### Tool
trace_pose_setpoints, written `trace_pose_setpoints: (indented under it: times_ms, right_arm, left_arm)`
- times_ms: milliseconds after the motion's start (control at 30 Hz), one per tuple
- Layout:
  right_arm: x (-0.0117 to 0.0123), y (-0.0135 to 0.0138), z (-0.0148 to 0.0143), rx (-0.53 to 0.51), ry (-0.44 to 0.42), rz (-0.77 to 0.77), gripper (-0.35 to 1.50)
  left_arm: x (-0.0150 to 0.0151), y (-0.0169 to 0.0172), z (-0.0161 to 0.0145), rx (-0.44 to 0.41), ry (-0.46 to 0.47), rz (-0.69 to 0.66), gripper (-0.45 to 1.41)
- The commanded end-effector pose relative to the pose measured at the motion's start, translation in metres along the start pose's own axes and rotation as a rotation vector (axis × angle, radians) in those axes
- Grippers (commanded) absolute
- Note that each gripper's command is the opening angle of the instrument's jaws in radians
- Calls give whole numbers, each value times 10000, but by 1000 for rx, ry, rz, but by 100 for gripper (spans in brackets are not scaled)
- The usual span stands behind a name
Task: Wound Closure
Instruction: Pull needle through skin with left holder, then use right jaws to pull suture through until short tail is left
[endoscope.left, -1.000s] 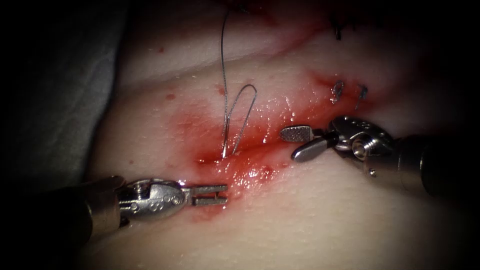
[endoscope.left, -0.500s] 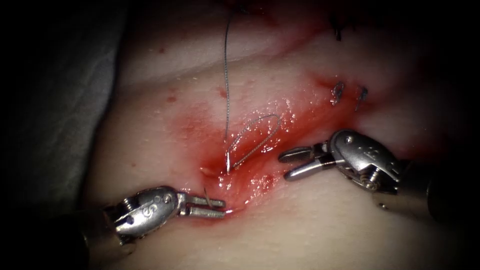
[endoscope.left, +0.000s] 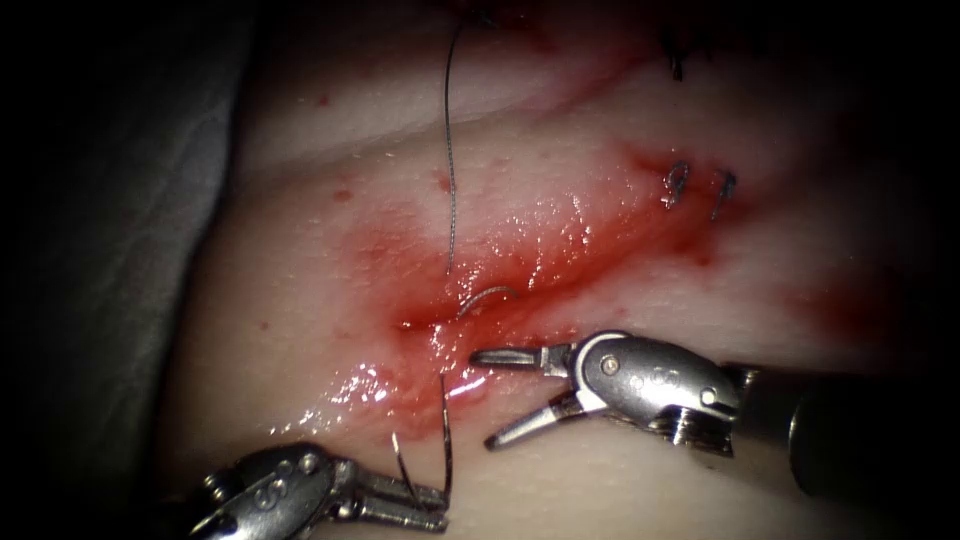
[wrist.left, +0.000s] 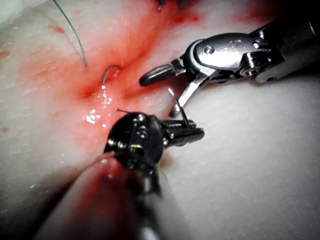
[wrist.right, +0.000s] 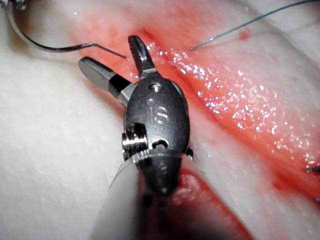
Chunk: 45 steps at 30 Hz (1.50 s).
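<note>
Left pincer (endoscope.left: 425, 500) drew needle (endoscope.left: 443, 440) out, clenched on it; right pincer (endoscope.left: 495, 398) released above glistening tissue (endoscope.left: 640, 470).

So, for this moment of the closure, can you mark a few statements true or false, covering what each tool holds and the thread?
1. The left tool is shut on the needle. True, at about mid-curve.
2. The right tool grips the thread. False: its jaws are open and hold nothing.
3. The thread loop has grown over the last second. False: it has shrunk to a small loop at the cut.
4. Red fluid lies along the cut. True.
</note>
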Motion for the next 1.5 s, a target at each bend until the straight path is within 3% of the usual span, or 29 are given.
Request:
trace_pose_setpoints:
  times_ms: [33, 267, 533, 600, 633, 667, 867, 967, 1133, 1400, 1467, 1500]
  right_arm:
    - [-6, -4, 14, 2, -1, -13, 104]
    - [-13, 4, 18, -8, -35, -67, 91]
    - [-41, 15, 44, -55, -111, -96, 77]
    - [-42, 14, 45, -56, -111, -97, 52]
    - [-44, 12, 45, -55, -117, -100, -1]
    - [-49, 9, 46, -52, -153, -107, -35]
    - [-52, 1, 38, -165, -328, -164, -35]
    - [-36, -11, 27, -132, -328, -128, -35]
    - [0, -58, 22, -34, -300, -111, -35]
    - [68, -132, 46, 78, -257, -92, -35]
    - [77, -136, 54, 73, -233, -87, -35]
    - [78, -133, 55, 68, -224, -90, -23]
  left_arm:
    - [-3, 1, 5, -7, 0, 28, -45]
    - [18, 39, -10, 7, 3, 143, -45]
    - [44, 70, -14, 21, 9, 218, -45]
    - [47, 73, -14, 20, 12, 222, -45]
    - [49, 75, -13, 20, 16, 227, -45]
    - [52, 77, -13, 20, 16, 230, -45]
    - [72, 90, -28, 50, 42, 271, -45]
    - [77, 93, -39, 118, 40, 309, -45]
    - [64, 95, -47, 243, 20, 379, -45]
    - [55, 116, -65, 359, 40, 435, -45]
    - [57, 121, -72, 387, 48, 452, -45]
    - [59, 121, -74, 398, 52, 461, -45]
